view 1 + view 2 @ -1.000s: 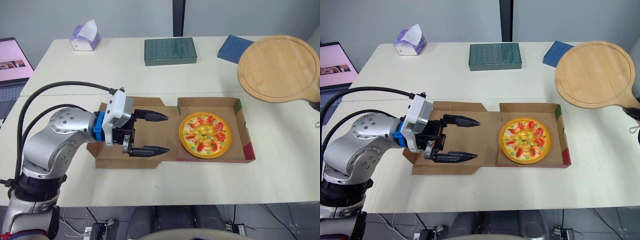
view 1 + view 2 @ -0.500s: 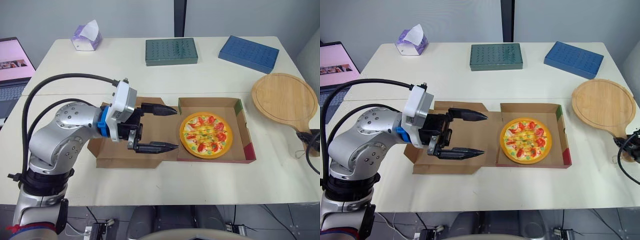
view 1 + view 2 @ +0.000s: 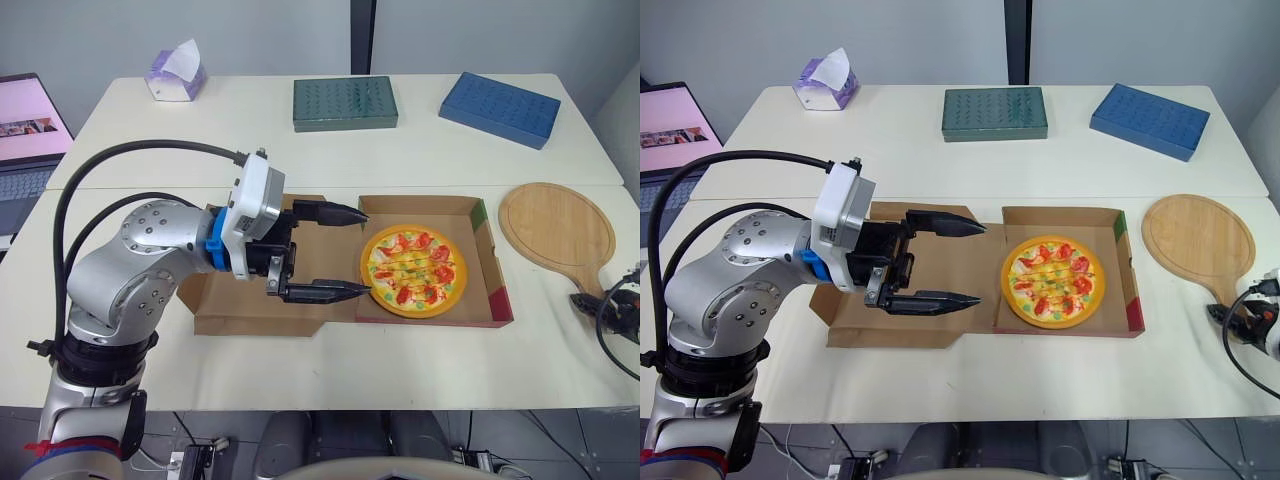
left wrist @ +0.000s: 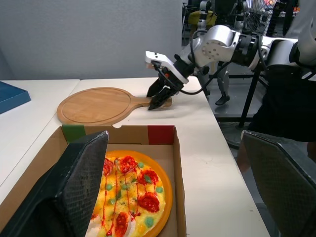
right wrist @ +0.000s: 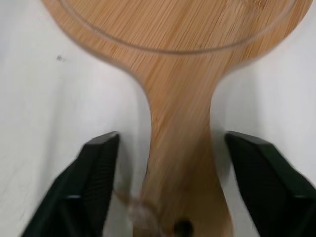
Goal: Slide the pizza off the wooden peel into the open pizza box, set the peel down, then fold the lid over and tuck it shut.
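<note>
The pizza (image 3: 413, 270) lies in the base of the open cardboard box (image 3: 491, 262). Its lid (image 3: 240, 312) is spread flat to the left. My left gripper (image 3: 356, 252) hovers open over the lid, fingertips at the base's left wall, the near one close to the pizza's rim. The round wooden peel (image 3: 556, 224) rests flat on the table to the right of the box. My right gripper (image 5: 171, 138) is open at the peel's handle (image 5: 180, 163), both fingers standing off its sides. The left wrist view also shows the pizza (image 4: 129, 197), the peel (image 4: 98, 103) and the right gripper (image 4: 159, 102).
At the back of the table sit a green box (image 3: 345, 102), a blue box (image 3: 498, 95) and a tissue box (image 3: 176, 72). A laptop (image 3: 25, 130) stands off the table's left. The peel's handle lies near the table's right edge.
The peel came down from the air onto the table at the right, and the right gripper now stands open around its handle. My left gripper moved right along the lid toward the pizza.
</note>
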Motion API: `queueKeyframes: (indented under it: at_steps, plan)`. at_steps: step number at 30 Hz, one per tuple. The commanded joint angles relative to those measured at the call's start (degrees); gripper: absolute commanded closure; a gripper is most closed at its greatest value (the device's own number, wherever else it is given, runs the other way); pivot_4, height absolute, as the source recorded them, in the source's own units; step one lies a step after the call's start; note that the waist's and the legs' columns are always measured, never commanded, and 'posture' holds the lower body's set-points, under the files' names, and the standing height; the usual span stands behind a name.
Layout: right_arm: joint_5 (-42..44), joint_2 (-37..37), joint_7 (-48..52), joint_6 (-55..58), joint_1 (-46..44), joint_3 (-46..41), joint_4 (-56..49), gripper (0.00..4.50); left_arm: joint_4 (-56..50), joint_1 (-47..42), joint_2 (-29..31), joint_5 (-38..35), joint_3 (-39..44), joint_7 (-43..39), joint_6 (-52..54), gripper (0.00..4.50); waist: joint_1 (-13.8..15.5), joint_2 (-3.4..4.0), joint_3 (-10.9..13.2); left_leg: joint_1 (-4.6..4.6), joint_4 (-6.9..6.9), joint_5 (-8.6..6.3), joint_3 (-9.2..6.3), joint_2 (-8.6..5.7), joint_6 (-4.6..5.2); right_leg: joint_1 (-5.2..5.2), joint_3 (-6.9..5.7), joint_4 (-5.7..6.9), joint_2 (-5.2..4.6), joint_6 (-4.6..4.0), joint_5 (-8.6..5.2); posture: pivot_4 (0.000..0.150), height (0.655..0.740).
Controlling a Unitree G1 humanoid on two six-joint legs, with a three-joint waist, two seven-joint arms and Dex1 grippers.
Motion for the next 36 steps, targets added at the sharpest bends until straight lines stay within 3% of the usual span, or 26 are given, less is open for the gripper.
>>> queueKeyframes:
  at_steps: [1, 7, 12, 16, 19, 23, 29, 36]
  plan:
    - [2.2, -3.27, 1.95, -0.02, 0.94, -5.64, -4.46, 0.04, -1.41, -0.26, 0.64, -0.95, 0.77, -0.12, 0.09, 0.0, -0.19, -0.01, 0.01, 0.02, 0.0, 0.0, 0.01, 0.01, 0.0, 0.01, 0.0, 0.0, 0.0, 0.0, 0.0, 0.15, 0.74]
    - [4.46, -5.91, 7.29, -7.56, -0.33, -5.08, -9.56, 0.04, -2.47, 2.69, 3.1, -1.67, 3.65, 0.92, 0.76, 0.0, -0.35, -0.04, 0.02, 0.1, -0.03, 0.0, 0.03, 0.04, 0.0, 0.05, 0.01, 0.0, 0.03, 0.01, 0.0, 0.15, 0.74]
    - [6.91, -6.06, 9.26, -14.29, -10.78, 3.28, -13.26, 0.04, -5.48, 12.13, 3.49, -6.57, 13.06, 9.36, 4.7, 0.0, -0.77, -0.05, 0.02, 0.11, -0.03, 0.0, 0.01, 0.06, 0.0, 0.07, 0.01, 0.0, 0.03, 0.01, 0.0, 0.15, 0.74]
    - [7.63, -6.22, 12.98, -19.86, -18.96, 11.59, -15.87, 0.04, -9.06, 23.83, 3.08, -17.79, 23.59, 19.5, 10.8, 0.0, -1.12, -0.09, 0.05, 0.1, -0.09, 0.0, -0.07, 0.14, 0.0, 0.01, -0.05, 0.0, 0.05, -0.01, -0.01, 0.15, 0.74]
    - [11.77, -6.8, 20.33, -19.87, -26.73, 19.13, -15.48, 0.04, -11.74, 37.55, 0.85, -27.97, 32.4, 26.89, 12.84, 0.0, -0.91, -0.14, 0.05, 0.04, -0.08, -0.01, -0.08, 0.13, 0.0, 0.01, -0.05, -0.06, 0.02, -0.01, -0.01, 0.15, 0.74]
    - [13.42, -6.14, 26.05, -18.97, -36.0, 27.4, -13.64, 0.04, -13.41, 52.37, -3.36, -39.98, 37.9, 35.94, 11.54, 0.0, -0.27, -0.23, 0.04, 0.05, -0.02, -0.01, -0.06, 0.09, 0.0, 0.02, -0.02, -0.06, -0.06, -0.02, 0.0, 0.15, 0.74]
    - [12.67, -3.36, 30.96, -20.16, -43.68, 35.12, -11.52, 0.04, -15.16, 70.08, -12.09, -55.05, 37.3, 46.68, 6.65, 0.0, 0.31, -0.43, -0.08, 0.04, -0.03, -0.02, -0.07, 0.07, -0.01, 0.04, -0.02, -0.13, -0.08, -0.04, 0.0, 0.15, 0.74]
    - [11.11, -2.3, 33.81, -21.39, -46.39, 38.0, -8.35, 0.04, -15.59, 78.16, -21.15, -57.31, 25.86, 56.56, 2.01, 0.0, 0.65, -0.46, -0.09, -0.01, -0.03, -0.02, -0.02, 0.01, -0.01, 0.04, -0.03, -0.29, -0.12, -0.05, -0.01, 0.15, 0.74]
